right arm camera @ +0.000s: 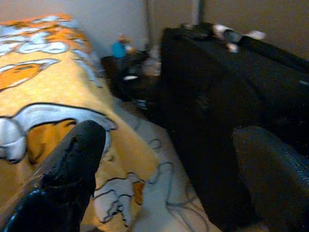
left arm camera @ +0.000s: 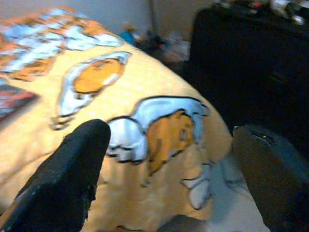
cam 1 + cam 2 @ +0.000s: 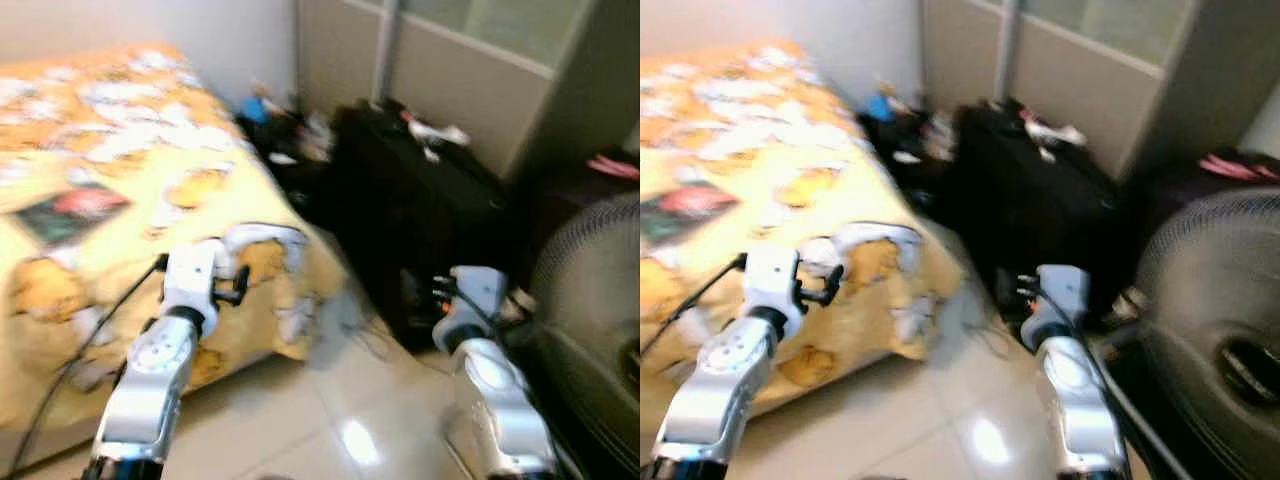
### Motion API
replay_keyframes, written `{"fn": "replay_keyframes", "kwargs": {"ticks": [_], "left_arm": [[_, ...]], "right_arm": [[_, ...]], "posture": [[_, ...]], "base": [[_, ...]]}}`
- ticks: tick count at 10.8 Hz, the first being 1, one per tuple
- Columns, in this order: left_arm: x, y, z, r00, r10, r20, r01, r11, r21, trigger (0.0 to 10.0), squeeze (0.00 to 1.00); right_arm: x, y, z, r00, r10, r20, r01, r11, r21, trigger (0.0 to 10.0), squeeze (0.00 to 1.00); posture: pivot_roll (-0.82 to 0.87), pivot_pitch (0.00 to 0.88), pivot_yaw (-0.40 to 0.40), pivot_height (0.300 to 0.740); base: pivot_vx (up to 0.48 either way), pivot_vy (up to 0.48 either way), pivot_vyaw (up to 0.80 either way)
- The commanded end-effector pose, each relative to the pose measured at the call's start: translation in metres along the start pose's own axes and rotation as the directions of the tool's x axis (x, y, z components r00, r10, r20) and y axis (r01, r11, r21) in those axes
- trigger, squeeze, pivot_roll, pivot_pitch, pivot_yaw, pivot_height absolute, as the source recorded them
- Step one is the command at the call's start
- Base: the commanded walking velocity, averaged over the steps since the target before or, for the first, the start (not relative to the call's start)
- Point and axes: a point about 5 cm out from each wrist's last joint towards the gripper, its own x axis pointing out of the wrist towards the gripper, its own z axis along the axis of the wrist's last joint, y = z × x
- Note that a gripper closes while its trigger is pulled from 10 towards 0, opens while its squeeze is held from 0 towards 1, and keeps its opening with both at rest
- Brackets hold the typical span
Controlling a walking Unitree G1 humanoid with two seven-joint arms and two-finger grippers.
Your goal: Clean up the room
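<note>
A bed with a yellow cartoon-print blanket (image 3: 120, 170) fills the left side, and a dark red-and-green flat item (image 3: 75, 212) lies on it. Small clutter, including a blue object (image 3: 262, 105), is piled on the floor by the wall beyond the bed's corner. My left arm (image 3: 185, 290) reaches out over the bed's near corner. Its gripper (image 2: 171, 145) is open with nothing between the fingers (image 2: 77, 164). My right arm (image 3: 470, 320) is raised in front of a black suitcase (image 3: 420, 200). The right gripper (image 1: 169, 140) is open too and holds nothing.
White and red small things (image 3: 435, 133) lie on top of the suitcase. A large dark fan (image 3: 590, 290) stands close on the right, with a pink item (image 3: 612, 165) behind it. A cable (image 3: 370, 340) trails over the glossy tiled floor (image 3: 340, 420) between bed and suitcase.
</note>
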Motion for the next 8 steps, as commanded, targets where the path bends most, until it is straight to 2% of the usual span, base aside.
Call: {"fn": "replay_keyframes", "kwargs": {"ticks": [1, 2, 6, 7, 8], "left_arm": [[0.001, -0.002, 0.001, 1.0, 0.0, 0.005, 0.0, 1.0, -0.003, 10.0, 0.0], [0.002, -0.003, 0.001, 1.0, 0.004, 0.008, -0.004, 1.0, -0.017, 10.0, 0.0], [0.002, -0.009, -0.001, 1.0, -0.011, 0.009, 0.011, 1.0, -0.021, 10.0, 0.0], [0.002, -0.003, 0.003, 1.0, 0.001, 0.022, -0.001, 1.0, -0.013, 10.0, 0.0], [0.003, -0.001, 0.004, 1.0, 0.005, 0.025, -0.005, 1.0, -0.013, 10.0, 0.0]], "right_arm": [[0.0, -0.003, -0.005, 0.999, -0.001, -0.036, 0.0, 1.0, -0.012, 10.0, 1.0], [0.0, 0.0, -0.003, 0.999, 0.026, -0.039, -0.027, 1.0, -0.016, 10.0, 1.0], [0.004, -0.008, -0.002, 0.998, 0.022, -0.058, -0.021, 1.0, 0.012, 10.0, 1.0], [0.003, 0.001, -0.005, 0.994, 0.085, -0.062, -0.085, 0.996, -0.004, 10.0, 1.0], [0.004, 0.004, -0.006, 0.993, 0.1, -0.061, -0.1, 0.995, -0.009, 10.0, 1.0]], "posture": [[-0.01, 0.0, 0.016, 0.74], [-0.01, 0.0, 0.016, 0.74], [-0.01, 0.0, 0.002, 0.74], [0.02, 0.0, 0.001, 0.74], [0.02, 0.0, 0.015, 0.74]], "base": [[0.0, 0.0, 0.64], [0.0, 0.0, 0.54], [0.0, 0.0, 0.0], [0.0, 0.0, 0.0], [0.0, 0.0, 0.0]]}}
